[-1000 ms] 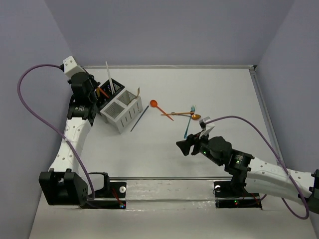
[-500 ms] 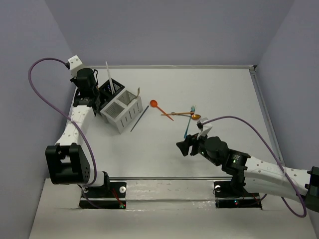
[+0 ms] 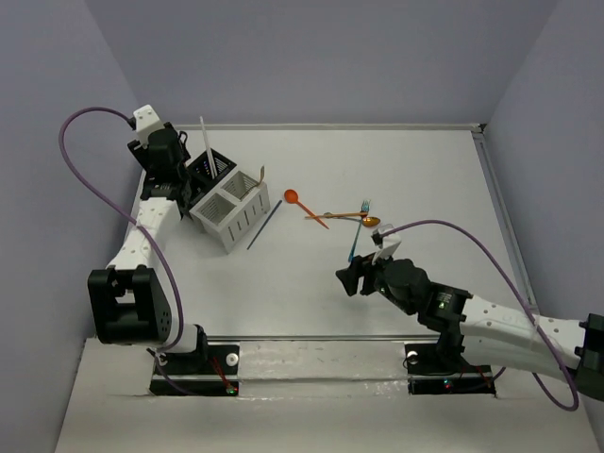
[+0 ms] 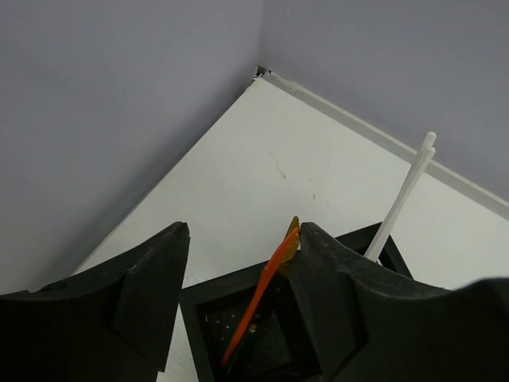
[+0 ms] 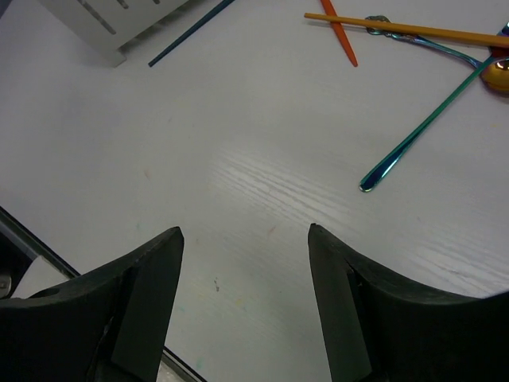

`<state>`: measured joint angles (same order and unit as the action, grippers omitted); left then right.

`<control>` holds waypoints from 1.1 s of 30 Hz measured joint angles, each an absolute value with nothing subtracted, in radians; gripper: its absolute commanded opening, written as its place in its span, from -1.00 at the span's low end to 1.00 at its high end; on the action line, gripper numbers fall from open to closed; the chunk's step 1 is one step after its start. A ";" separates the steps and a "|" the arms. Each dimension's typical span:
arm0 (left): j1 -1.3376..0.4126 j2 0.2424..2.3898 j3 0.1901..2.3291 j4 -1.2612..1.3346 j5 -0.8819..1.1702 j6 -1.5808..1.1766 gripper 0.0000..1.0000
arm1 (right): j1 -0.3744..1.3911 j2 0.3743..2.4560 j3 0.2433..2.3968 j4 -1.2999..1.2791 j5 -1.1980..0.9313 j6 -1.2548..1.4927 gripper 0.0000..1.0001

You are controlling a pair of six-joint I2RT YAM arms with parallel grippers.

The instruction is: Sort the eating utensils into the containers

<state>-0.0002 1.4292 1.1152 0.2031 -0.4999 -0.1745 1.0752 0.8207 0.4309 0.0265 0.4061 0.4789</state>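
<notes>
The sorting looks well short of halfway. At least four utensils visibly stand in the two containers: an orange utensil (image 4: pixel 265 296) and two tall white sticks (image 4: pixel 402 196) in the black caddy (image 4: pixel 208 304), and a gold utensil (image 3: pixel 256 180) in the white caddy (image 3: pixel 230 213) touching it. Whether more sit deeper inside, I cannot tell.

Five pieces lie loose on the table (image 3: pixel 425 170):
- one orange spoon (image 3: pixel 300 205)
- one orange chopstick (image 5: pixel 398 29)
- one teal fork (image 3: pixel 358 232)
- one gold spoon (image 3: pixel 372 223), its thin blue-green handle crossing under the chopstick
- one dark stick (image 3: pixel 265 225), just beside the white caddy

Four of these cluster mid-table, overlapping.

The left gripper (image 4: pixel 242 232) hangs over the black caddy with its fingers apart; the orange utensil leans between them, close to one finger, not clamped. The right gripper (image 5: pixel 242 232) is spread wide and empty, low over bare table near the teal fork's handle, likely its next pick
</notes>
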 measured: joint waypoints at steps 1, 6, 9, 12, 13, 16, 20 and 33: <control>-0.003 1.428 1.115 0.203 -0.496 -0.179 0.58 | 1.075 0.828 0.431 0.025 0.409 0.480 0.38; -0.045 1.398 1.115 0.185 -0.456 -0.207 0.85 | 1.075 0.884 0.444 0.003 0.416 0.497 0.36; -0.105 1.353 1.124 0.165 -0.425 -0.230 0.97 | 1.075 0.959 0.484 -0.010 0.421 0.515 0.35; -0.223 1.271 1.128 0.152 -0.390 -0.247 0.98 | 1.075 1.037 0.525 -0.008 0.407 0.531 0.35; -0.252 1.254 1.128 0.150 -0.385 -0.249 0.98 | 1.075 1.063 0.539 -0.002 0.396 0.536 0.35; -0.372 1.171 1.142 0.128 -0.336 -0.257 0.98 | 1.075 1.125 0.575 0.022 0.369 0.543 0.35; -0.406 1.061 1.148 0.098 -0.260 -0.281 0.98 | 1.075 1.262 0.668 0.048 0.359 0.546 0.39; -0.404 0.647 0.898 0.048 -0.167 -0.294 0.98 | 1.075 1.765 1.070 0.130 0.498 0.553 0.61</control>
<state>-0.4038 0.6468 0.8982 0.0479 -0.1673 -0.2939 1.0752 1.7645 1.0702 0.1303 0.4984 0.5529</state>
